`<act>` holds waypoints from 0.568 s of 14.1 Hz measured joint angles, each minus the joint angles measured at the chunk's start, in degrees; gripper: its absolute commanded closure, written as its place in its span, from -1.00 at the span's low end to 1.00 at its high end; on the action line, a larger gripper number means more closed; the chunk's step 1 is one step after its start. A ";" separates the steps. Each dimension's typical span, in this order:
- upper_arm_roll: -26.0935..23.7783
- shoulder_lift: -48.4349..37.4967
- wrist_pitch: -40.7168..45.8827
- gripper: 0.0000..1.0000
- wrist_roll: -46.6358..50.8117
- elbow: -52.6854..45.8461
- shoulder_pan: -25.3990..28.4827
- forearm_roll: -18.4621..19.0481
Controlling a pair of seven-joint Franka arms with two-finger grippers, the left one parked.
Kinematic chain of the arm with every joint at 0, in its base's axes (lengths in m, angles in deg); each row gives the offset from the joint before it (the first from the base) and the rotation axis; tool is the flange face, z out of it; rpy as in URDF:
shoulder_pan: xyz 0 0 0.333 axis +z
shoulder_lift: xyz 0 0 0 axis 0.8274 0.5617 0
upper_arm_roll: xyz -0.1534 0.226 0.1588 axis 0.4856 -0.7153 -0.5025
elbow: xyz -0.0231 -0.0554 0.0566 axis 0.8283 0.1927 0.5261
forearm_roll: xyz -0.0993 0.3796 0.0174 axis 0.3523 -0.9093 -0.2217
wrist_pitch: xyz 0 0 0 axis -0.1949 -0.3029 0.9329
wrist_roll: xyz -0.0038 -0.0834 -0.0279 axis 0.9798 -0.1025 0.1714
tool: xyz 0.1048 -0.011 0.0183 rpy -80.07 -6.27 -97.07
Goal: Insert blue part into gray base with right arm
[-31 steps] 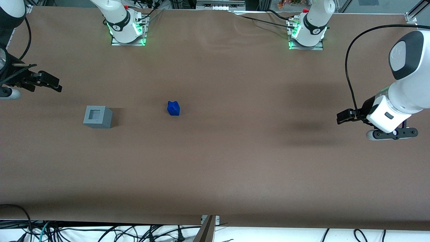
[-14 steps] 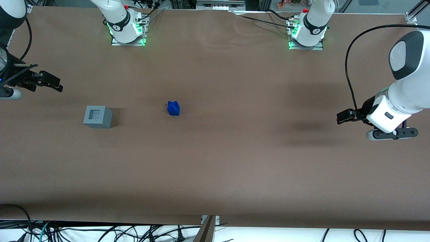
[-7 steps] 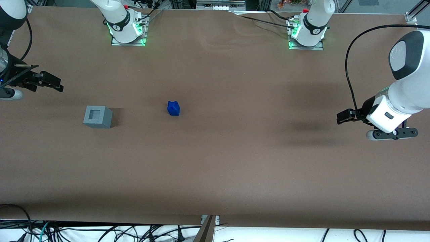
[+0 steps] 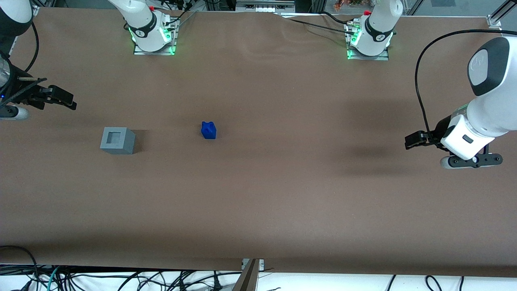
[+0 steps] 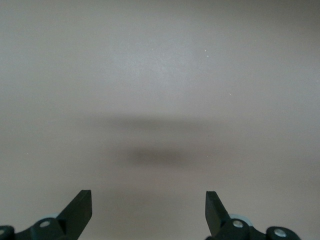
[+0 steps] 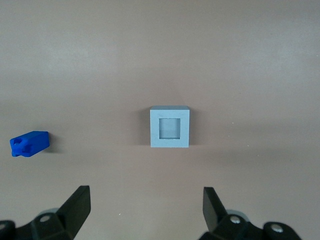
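Note:
The gray base (image 4: pixel 117 140) stands on the brown table, its square socket facing up and holding nothing. The blue part (image 4: pixel 209 130) lies on the table beside the base, well apart from it and toward the parked arm's end. My right gripper (image 4: pixel 73 103) hangs above the table at the working arm's end, a little farther from the front camera than the base. It is open with nothing between its fingers. The right wrist view looks down past the gripper (image 6: pixel 145 200) onto the gray base (image 6: pixel 170 127) and the blue part (image 6: pixel 30 143).
Two arm bases with green lights (image 4: pixel 152 36) (image 4: pixel 368 40) are bolted along the table edge farthest from the front camera. Loose cables (image 4: pixel 121 279) hang below the nearest edge. The brown table surface (image 4: pixel 282 182) stretches wide around both objects.
The right gripper has hardly moved. The blue part and gray base have not moved.

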 measured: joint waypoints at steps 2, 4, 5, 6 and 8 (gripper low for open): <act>0.00 0.00 0.08 -0.98 0.00 0.00 0.00 0.00; 0.00 0.00 0.59 -0.98 0.00 0.00 0.00 0.00; 0.00 0.01 0.86 -0.98 0.00 0.00 0.00 0.00; 0.00 0.01 1.19 -0.98 0.01 0.01 0.00 0.00; 0.00 0.01 1.58 -0.98 0.03 0.01 0.00 0.00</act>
